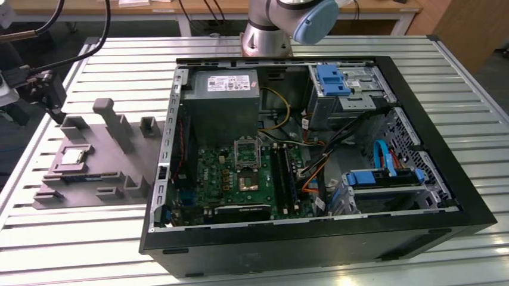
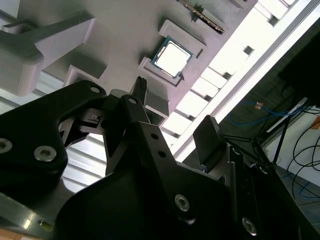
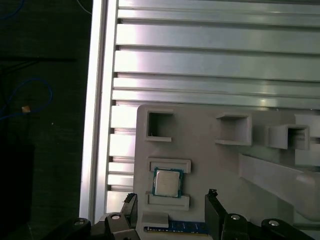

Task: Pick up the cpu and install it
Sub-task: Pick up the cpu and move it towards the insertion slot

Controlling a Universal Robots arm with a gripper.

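cpu (image 3: 167, 182) lies flat in a recess of the grey tray (image 3: 210, 165), and raised lips keep it square. In the exterior view the tray sits at 9 o'clock of the open PC case (image 1: 318, 250). The gripper (image 3: 170, 195) hovers near the cpu, fingers wide and empty, ready to straddle it.

Shiny metal cpu (image 3: 167, 182), matt plastic tray (image 3: 200, 160)
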